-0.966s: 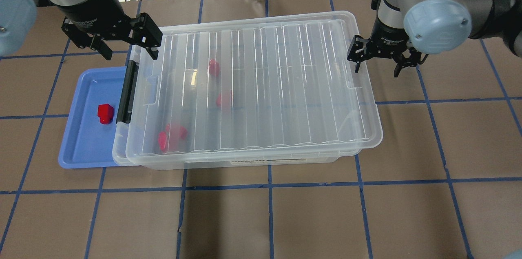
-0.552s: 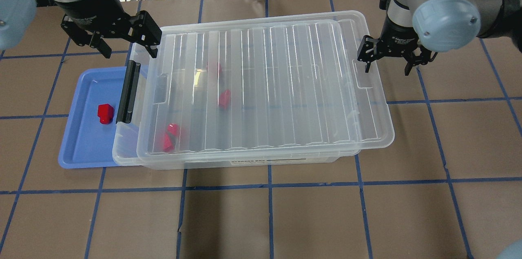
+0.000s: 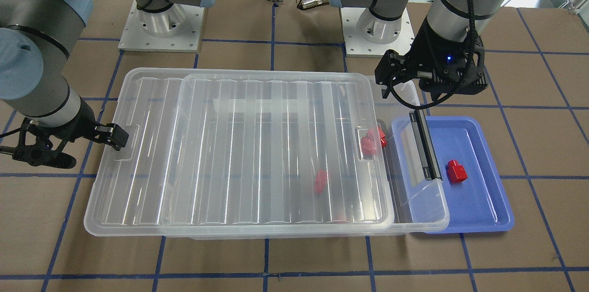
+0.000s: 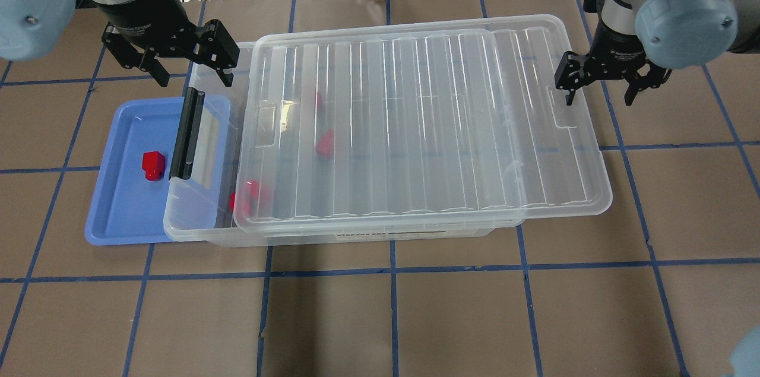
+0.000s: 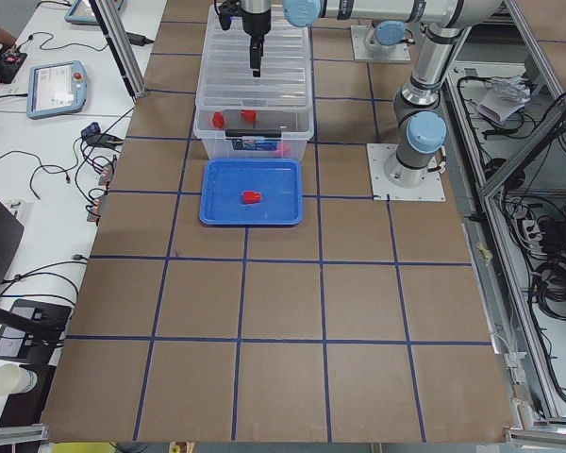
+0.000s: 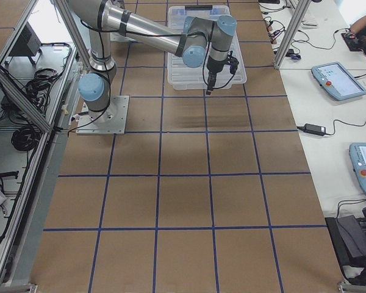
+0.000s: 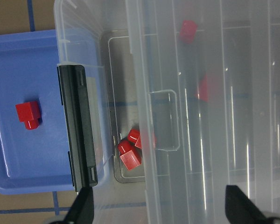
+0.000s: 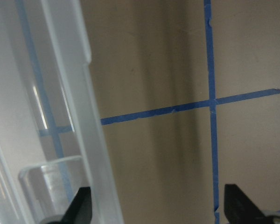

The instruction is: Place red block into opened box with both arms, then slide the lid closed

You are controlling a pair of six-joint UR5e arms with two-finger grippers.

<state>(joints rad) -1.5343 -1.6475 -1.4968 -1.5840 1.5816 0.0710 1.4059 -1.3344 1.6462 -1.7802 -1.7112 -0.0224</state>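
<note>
Brown worktop (image 4: 451, 317) with a blue tape grid is carrying the box (image 4: 309, 238), which is lying lengthwise across the overhead view. The lid (image 4: 427, 127) is resting on top of the box, offset toward the box's end on the robot's right and overhanging it there. This is leaving a strip of the box uncovered at the end with the black bar (image 4: 187, 133). A blue tray (image 4: 119, 211) is sitting against that barred end, partly tucked under the box's rim, and one red block (image 4: 152, 164) is lying in it just beside the bar. Other red blocks (image 4: 244, 197) are lying inside the box: a pair near the uncovered strip at the box's front wall, and more showing dimly through the lid toward the box's middle. The left tool (image 4: 193, 71) is hanging over the far corner of the box's barred end, fingers spread wide and gripping nothing. The right tool (image 4: 598, 95) is hanging at the lid's overhanging end beyond the box, fingers also spread wide and clamping nothing, with one fingertip (image 3: 117, 138) sitting at the lid's end notch.
</note>
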